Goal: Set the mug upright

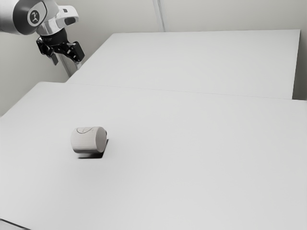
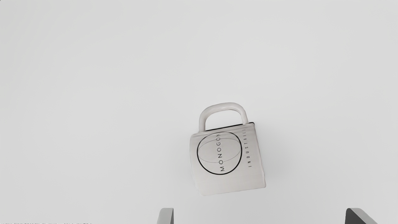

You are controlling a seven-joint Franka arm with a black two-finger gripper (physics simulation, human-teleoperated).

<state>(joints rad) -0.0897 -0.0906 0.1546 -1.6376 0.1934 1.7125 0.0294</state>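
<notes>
High above the table's far left corner in the exterior view is the black gripper (image 1: 66,59), well away from the mug. The light grey mug (image 1: 88,140) lies on its side on the white table, its flat round end facing the exterior view's right. In the wrist view the mug (image 2: 228,160) shows a circle logo and lettering on its wall, with its handle (image 2: 222,107) sticking out on the side away from the fingertips. Open and wide apart, the gripper (image 2: 259,216) has nothing between its fingers.
The white table (image 1: 192,158) spreads around the mug. Behind it, a second white surface (image 1: 201,62) adjoins along a thin seam, with pale walls beyond. A dark thin line (image 1: 14,224) crosses the exterior view's lower left corner.
</notes>
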